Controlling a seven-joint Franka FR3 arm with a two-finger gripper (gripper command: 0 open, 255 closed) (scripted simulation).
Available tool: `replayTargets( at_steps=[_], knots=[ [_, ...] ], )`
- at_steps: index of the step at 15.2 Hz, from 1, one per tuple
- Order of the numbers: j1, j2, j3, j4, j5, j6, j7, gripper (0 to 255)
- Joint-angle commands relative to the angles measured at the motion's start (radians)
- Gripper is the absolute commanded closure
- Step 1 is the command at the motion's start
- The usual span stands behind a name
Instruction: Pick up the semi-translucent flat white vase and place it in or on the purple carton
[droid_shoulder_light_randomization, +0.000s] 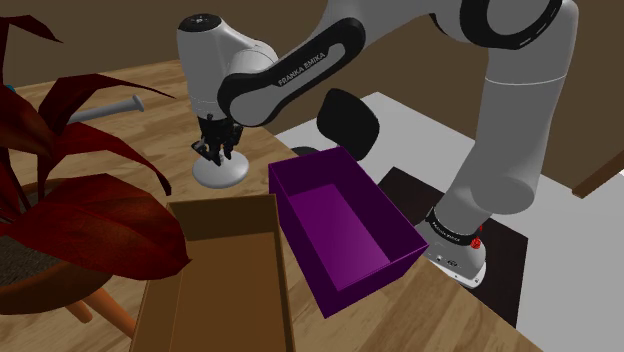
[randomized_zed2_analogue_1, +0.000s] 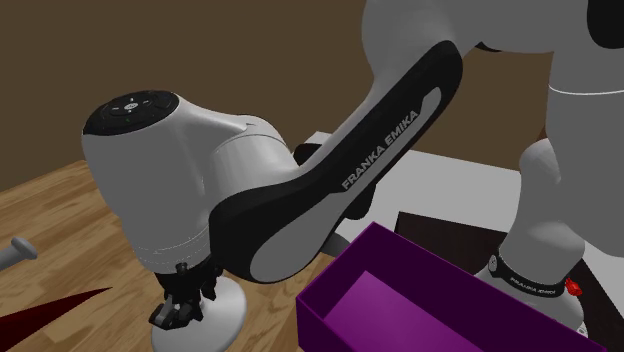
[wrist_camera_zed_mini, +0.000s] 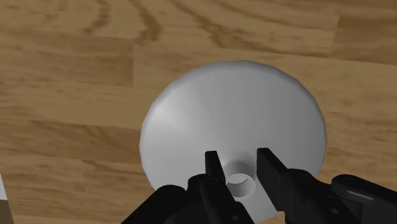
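Shoulder view, left to right: white vase (droid_shoulder_light_randomization: 225, 176) on wooden table (droid_shoulder_light_randomization: 150, 75). Gripper (droid_shoulder_light_randomization: 218, 155) open, 2 fingers straddling its narrow neck, not clamped. Purple carton (droid_shoulder_light_randomization: 345, 225) nearby, right. Risk: smooth neck slips on lift, and the wide base swings.

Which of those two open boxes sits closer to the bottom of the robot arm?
The purple carton; it lies right beside the arm's base, while the brown box lies beyond it, by the red plant.
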Motion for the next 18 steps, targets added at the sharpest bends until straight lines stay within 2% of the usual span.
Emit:
replayTargets(
  at_steps=[1, 18],
  knots=[
    [-0.002, -0.006, 0.002, 0.004, 0.005, -0.010, -0.004, 255],
    [-0.015, -0.096, 0.028, 0.116, 0.074, -0.199, -0.066, 255]
  ],
)
